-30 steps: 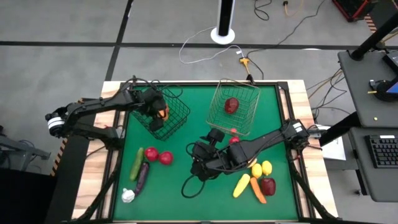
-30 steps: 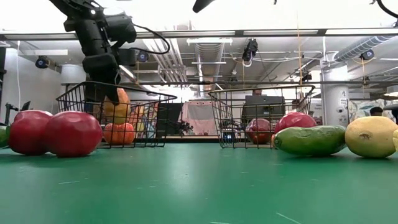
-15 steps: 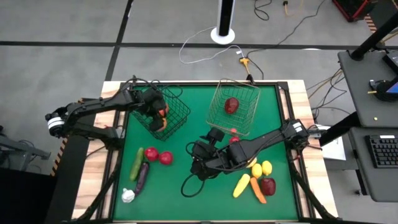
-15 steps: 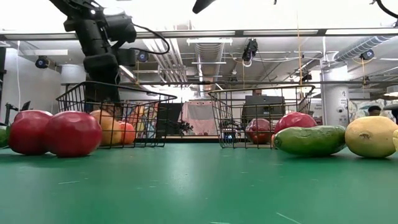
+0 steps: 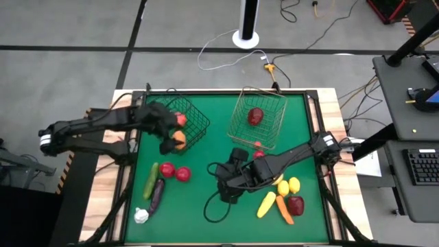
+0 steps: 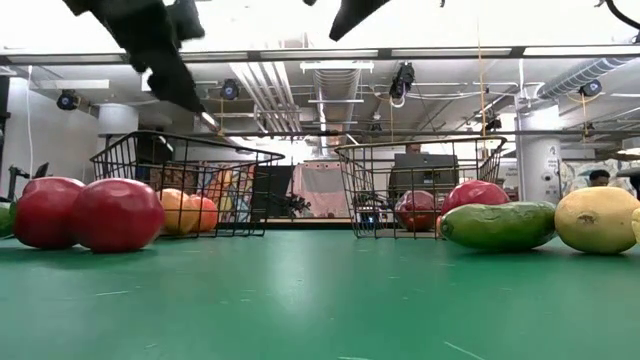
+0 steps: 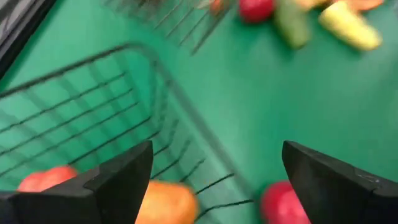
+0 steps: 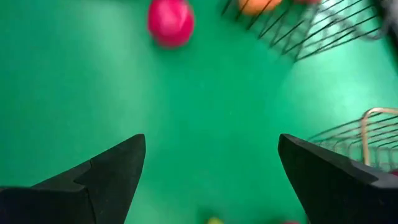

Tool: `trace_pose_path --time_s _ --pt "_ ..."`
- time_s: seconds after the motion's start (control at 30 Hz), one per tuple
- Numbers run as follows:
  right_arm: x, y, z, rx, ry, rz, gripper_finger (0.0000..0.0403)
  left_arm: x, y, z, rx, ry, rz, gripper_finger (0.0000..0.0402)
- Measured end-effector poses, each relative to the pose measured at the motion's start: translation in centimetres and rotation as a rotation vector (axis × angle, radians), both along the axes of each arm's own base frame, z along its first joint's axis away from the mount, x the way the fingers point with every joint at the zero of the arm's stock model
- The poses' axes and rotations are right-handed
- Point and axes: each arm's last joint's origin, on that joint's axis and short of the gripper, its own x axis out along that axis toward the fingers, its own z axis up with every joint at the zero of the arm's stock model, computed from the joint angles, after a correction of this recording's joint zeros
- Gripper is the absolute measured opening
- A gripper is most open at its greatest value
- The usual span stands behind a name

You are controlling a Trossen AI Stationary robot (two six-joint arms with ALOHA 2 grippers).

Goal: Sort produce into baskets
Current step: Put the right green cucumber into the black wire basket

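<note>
My worktop is a green felt-covered table (image 5: 206,147) with a pale wooden frame. On it, upper left in the high view, sits a dark wire basket (image 5: 184,123); upper centre, a pale wire basket (image 5: 271,110). Lower left lie two round red fruits (image 5: 174,171), a long green cucumber (image 5: 151,180), a purple aubergine (image 5: 156,195) and a white garlic bulb (image 5: 141,215). Lower right lie two yellow lemons (image 5: 289,186), a yellow corn cob (image 5: 266,204), an orange carrot (image 5: 284,209) and a dark red apple (image 5: 295,204).
</note>
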Motion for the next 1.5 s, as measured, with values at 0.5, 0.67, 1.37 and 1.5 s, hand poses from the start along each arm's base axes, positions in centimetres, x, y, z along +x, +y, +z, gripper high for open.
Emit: trace_pose_path --time_s 0.5,0.67,1.37,1.5 --pt "-2.3 0.5 -5.9 0.032 0.377 0.194 0.0359 -1.2 -7.9 1.9 0.170 -0.199 0.036 0.0338" --pt "-4.0 -0.2 -9.1 0.000 0.565 0.193 0.0359 -1.5 -9.4 2.2 0.196 -0.246 0.027 0.0338" --pt "-3.3 -4.1 -13.9 0.082 0.608 0.297 0.0347 -0.3 -10.2 1.3 0.213 -0.209 0.031 0.0338" --pt "-3.6 -4.5 -14.6 0.119 0.633 0.298 0.0325 0.0 -10.3 1.0 0.219 -0.196 0.029 0.0338"
